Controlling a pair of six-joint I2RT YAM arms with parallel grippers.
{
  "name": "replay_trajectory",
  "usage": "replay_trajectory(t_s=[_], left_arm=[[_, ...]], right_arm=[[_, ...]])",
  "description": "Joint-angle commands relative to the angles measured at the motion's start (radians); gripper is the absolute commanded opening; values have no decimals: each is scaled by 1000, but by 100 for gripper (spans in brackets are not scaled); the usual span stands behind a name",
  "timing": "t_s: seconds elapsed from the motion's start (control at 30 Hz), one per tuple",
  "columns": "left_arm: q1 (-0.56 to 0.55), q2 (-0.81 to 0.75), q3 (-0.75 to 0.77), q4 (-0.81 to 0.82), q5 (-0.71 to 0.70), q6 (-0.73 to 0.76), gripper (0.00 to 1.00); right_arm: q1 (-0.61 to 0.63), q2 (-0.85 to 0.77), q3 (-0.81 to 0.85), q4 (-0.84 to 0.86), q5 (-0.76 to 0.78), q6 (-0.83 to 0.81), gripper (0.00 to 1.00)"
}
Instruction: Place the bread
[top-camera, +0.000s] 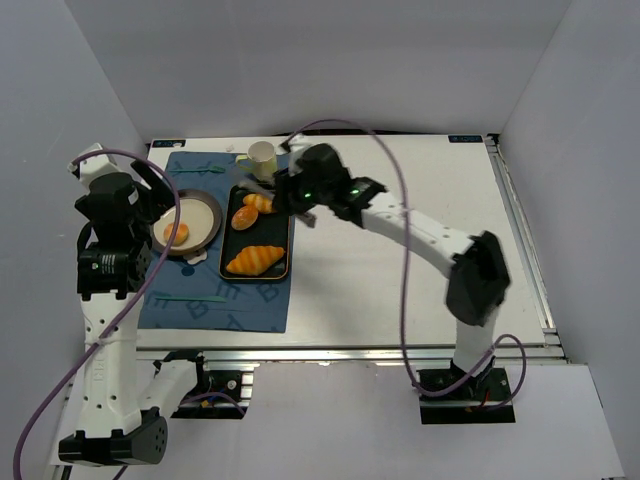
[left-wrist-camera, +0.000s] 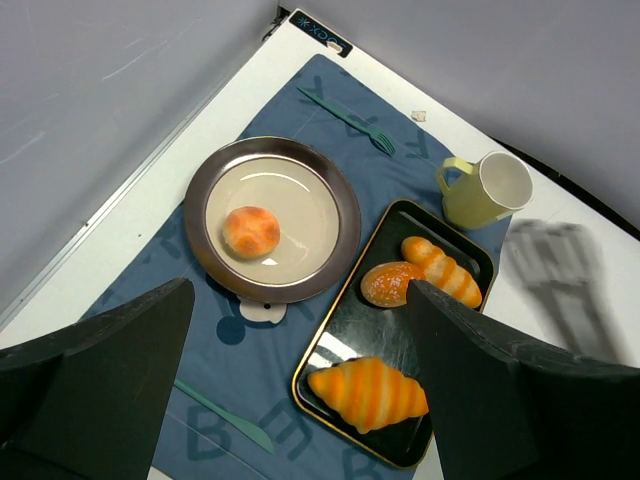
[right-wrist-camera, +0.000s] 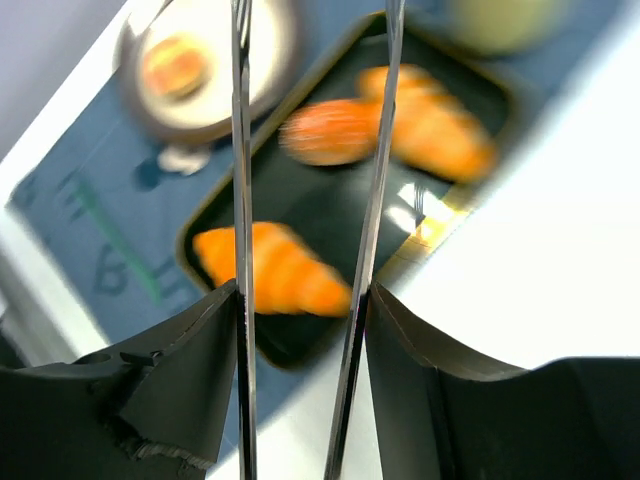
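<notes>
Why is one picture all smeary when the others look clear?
Right wrist view: the tray and croissants are smeared, likely motion blur, with glare on the tray's rim. Left wrist view: sharp on the bread and plate; only the right gripper is a grey blur. Top view: mostly crisp.

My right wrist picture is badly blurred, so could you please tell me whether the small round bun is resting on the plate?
Observer: Yes, the bun lies on the plate, left of its centre.
Operator: Thank you. Where is the left gripper?
Observer: The left gripper hangs over the plate area, open and empty.
Operator: And the pale shape beyond the tray?
Observer: That is a pale yellow mug, upright just past the far end of the tray.
</notes>
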Motion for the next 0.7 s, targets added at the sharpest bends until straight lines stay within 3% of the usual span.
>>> replay_trajectory(t_s=[0.0,0.13,0.3,0.67], left_arm=[[-3,-32,26,-22,-6,8,98],[-2,-47,-6,-27,21,2,98],[-3,-60,-40,-24,61,-14,98],[-2,-64,-57,-45,60,-3,98]], right_arm=[[-69,-224,-111,-40,184,49,56],[-164,-419,-328,-135,299,69,58],[-279,-508,-502,-152,325,85,58],[-382,-309,-522,-155,380,207,61]])
